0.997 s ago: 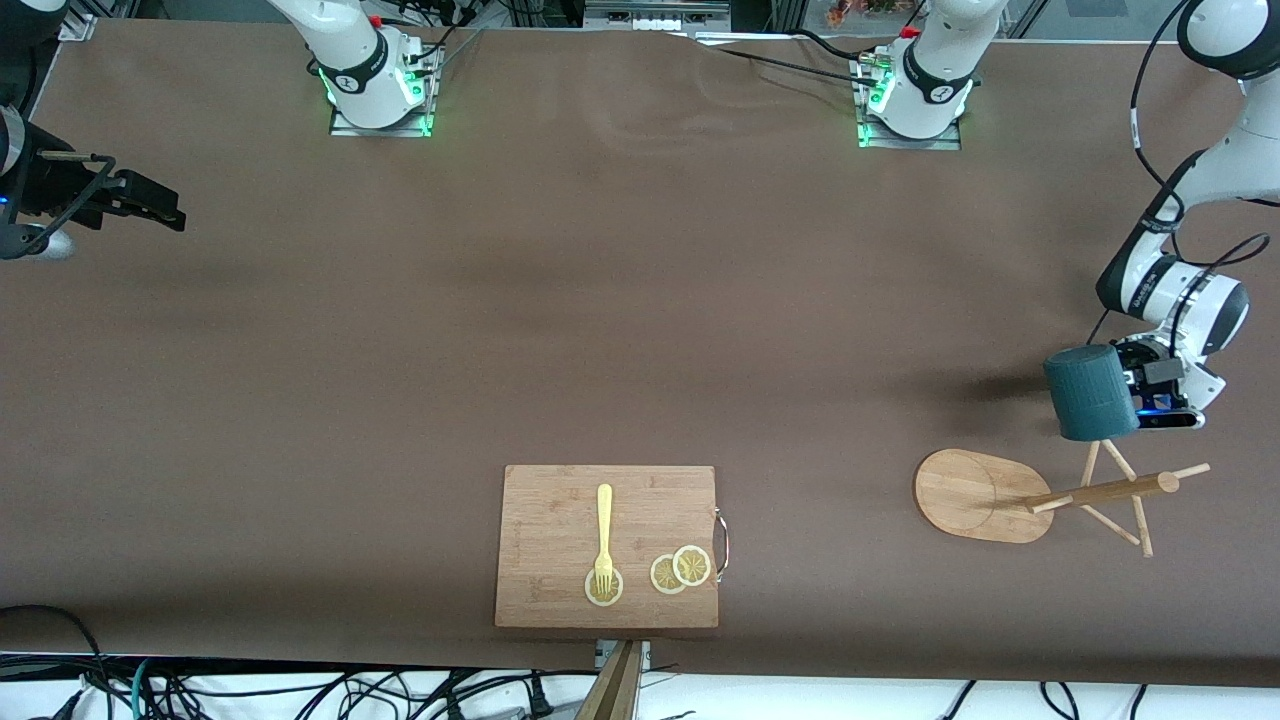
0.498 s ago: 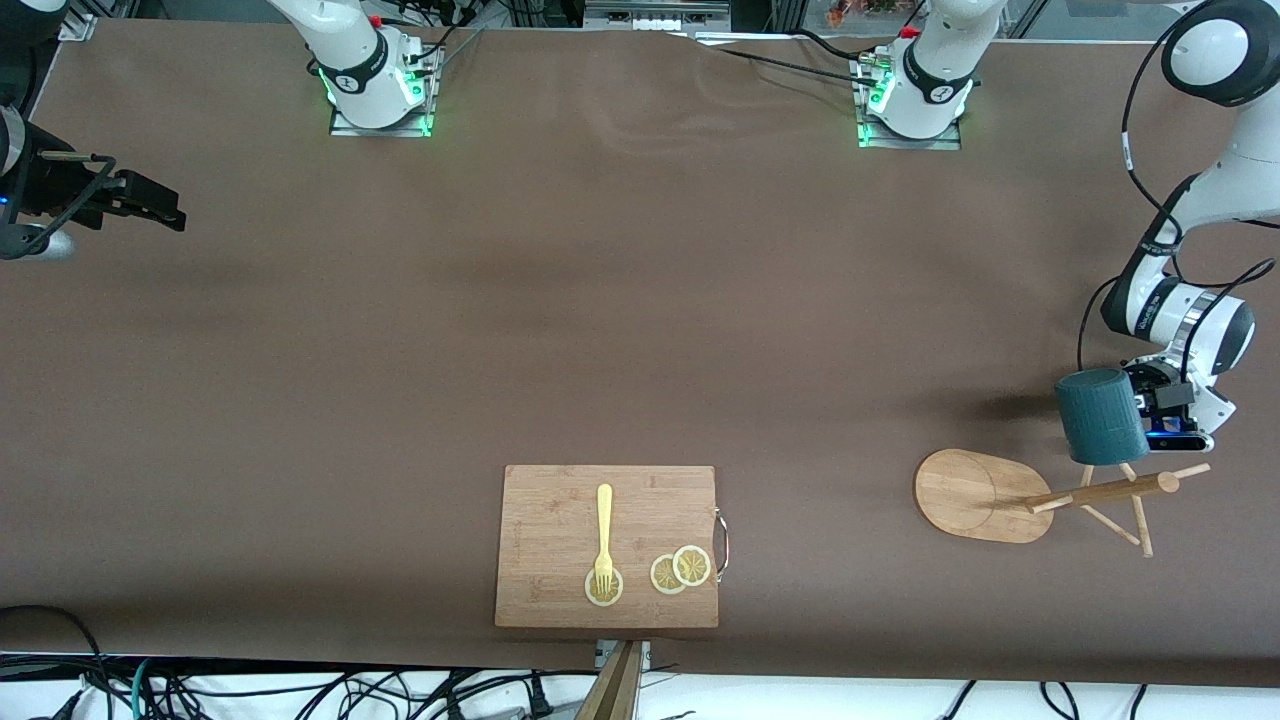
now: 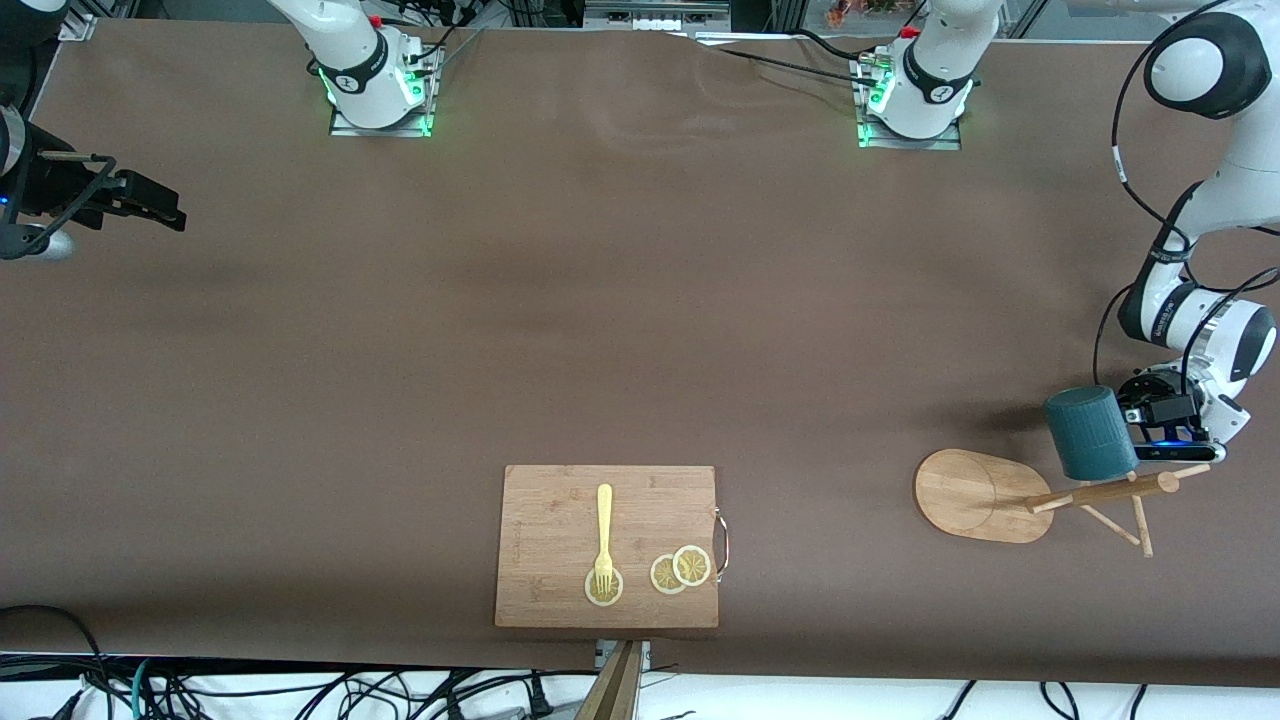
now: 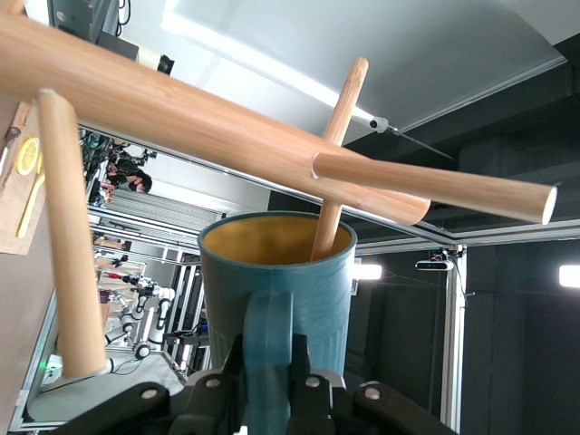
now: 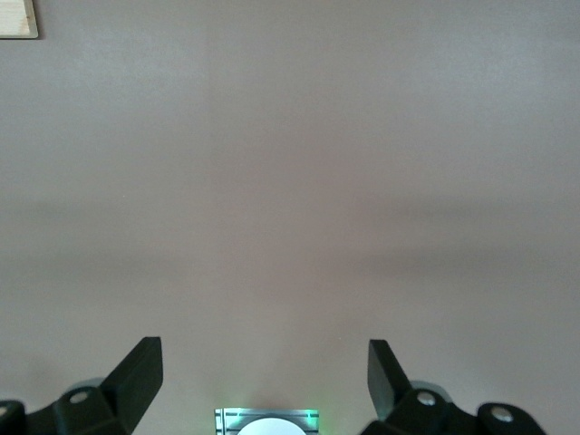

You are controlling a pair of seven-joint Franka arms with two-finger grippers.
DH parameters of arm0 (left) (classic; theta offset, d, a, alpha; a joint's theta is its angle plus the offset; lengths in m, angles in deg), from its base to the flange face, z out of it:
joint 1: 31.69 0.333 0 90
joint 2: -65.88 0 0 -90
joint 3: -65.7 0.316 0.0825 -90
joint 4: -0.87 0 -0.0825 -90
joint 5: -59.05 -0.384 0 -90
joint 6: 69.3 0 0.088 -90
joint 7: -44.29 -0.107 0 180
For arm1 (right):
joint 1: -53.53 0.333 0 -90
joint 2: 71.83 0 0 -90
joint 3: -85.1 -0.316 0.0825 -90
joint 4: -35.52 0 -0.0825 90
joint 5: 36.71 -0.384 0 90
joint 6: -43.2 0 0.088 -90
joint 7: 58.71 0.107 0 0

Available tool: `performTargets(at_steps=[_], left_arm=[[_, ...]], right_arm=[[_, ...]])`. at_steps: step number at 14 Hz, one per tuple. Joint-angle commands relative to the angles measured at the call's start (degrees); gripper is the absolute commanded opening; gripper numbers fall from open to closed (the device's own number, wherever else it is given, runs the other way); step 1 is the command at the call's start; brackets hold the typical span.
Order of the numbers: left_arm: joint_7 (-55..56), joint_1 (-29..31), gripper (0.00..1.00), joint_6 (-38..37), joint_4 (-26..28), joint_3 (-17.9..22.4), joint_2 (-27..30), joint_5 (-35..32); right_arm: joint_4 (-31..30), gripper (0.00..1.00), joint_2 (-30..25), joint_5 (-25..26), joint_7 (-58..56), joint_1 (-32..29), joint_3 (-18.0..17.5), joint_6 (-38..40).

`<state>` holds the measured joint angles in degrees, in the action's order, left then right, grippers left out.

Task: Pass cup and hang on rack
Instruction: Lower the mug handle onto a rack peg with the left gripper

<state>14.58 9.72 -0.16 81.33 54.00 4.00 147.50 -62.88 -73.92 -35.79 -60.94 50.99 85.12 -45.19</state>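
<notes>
1. Fingers (image 4: 308, 385) of the left gripper (image 4: 268, 391) clamp the cup (image 3: 1090, 433) by its handle, holding it in the air over the rack (image 3: 1060, 497) – one peg pokes into its mouth.
2. Rack stands at the left arm's end of the surface (image 3: 640, 330), its oval base on the cloth.
3. Right gripper (image 5: 265, 370) waits over bare surface at the right arm's end – fingers spread wide, holding nothing.
</notes>
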Motion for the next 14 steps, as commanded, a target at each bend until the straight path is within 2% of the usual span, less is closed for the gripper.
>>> performTargets(at_steps=[1,7,13,14], left_arm=[[1.06,-0.80,0.00,-0.15,-3.47,0.53,-1.66,-0.30],[1.06,-0.89,0.00,2.04,-6.90,0.62,-3.16,0.05],[0.88,-0.80,0.00,2.83,-7.25,1.32,-3.16,-0.21],[0.80,-0.89,0.08,2.83,-7.25,1.85,-3.16,-0.21]], right_arm=[[0.58,1.00,0.07,-0.83,0.47,0.00,-0.10,0.67],[0.58,1.00,0.07,-0.83,0.47,0.00,-0.19,0.67],[0.58,1.00,0.07,-1.35,0.47,0.00,-0.19,0.76],[0.58,1.00,0.07,-1.53,0.47,0.00,-0.19,0.76]])
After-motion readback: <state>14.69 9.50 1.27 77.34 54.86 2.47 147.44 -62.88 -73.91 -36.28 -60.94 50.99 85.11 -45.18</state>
